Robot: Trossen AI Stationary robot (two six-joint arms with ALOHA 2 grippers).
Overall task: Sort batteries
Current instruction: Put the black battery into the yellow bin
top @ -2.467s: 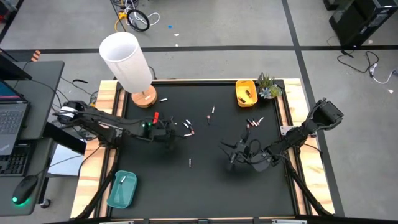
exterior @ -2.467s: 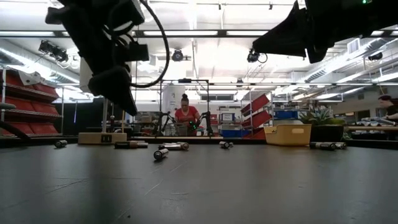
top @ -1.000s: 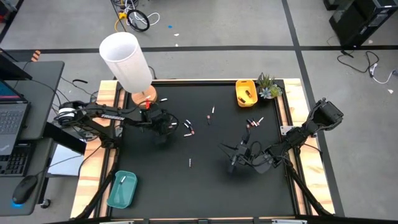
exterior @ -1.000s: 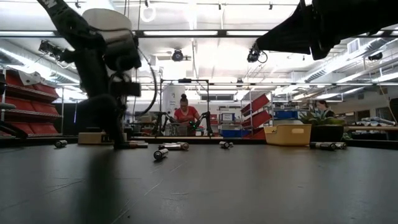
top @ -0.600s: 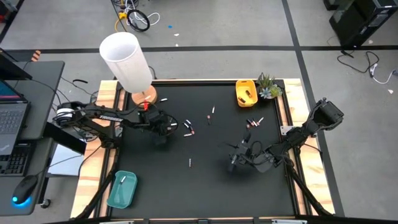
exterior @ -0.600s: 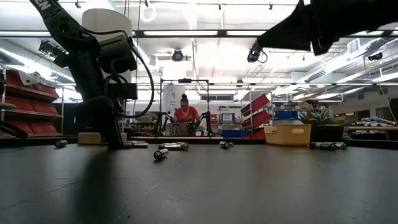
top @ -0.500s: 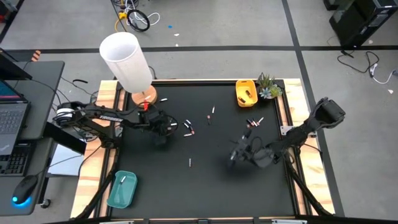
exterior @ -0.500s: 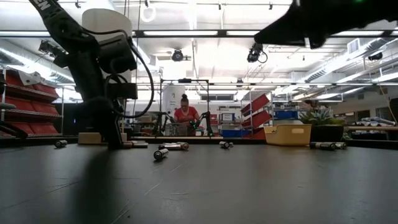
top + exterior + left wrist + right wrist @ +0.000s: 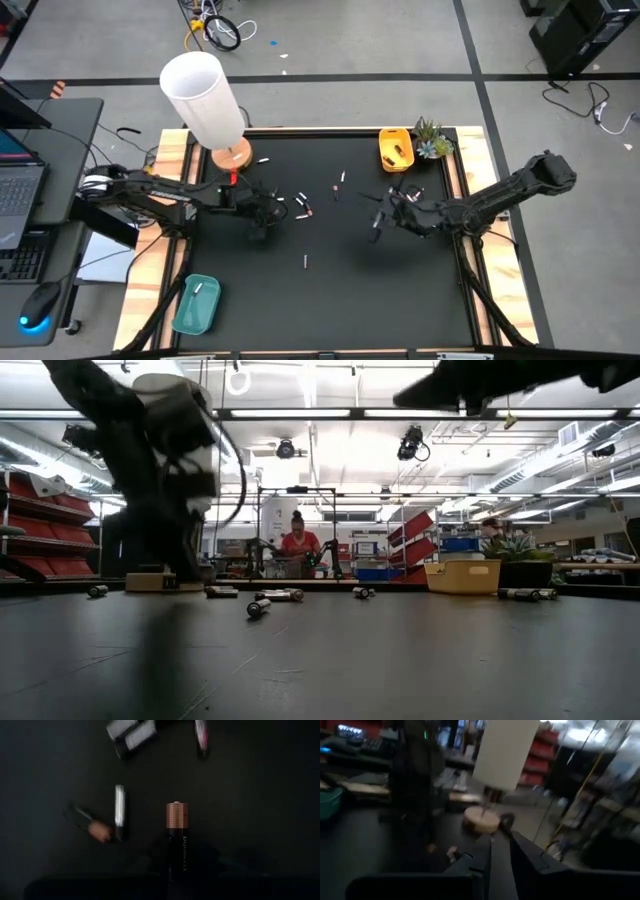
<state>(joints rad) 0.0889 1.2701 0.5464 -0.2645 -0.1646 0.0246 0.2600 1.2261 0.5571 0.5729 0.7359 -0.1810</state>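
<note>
the left gripper (image 9: pixel 262 212), just in front of the lamp base (image 9: pixel 232 156), is clenched on a copper-topped battery (image 9: pixel 177 837) whose long axis runs straight out between its fingers. the teal tray (image 9: pixel 196 304) lies nearer this arm (right gripper (image 9: pixel 385 217): cannot tell its state).

Black with a copper end: battery (image 9: pixel 177 842). Black mat (image 9: pixel 330 290), teal tray (image 9: pixel 197 304), yellow tray (image 9: pixel 395 150), white lampshade (image 9: pixel 201 98).
</note>
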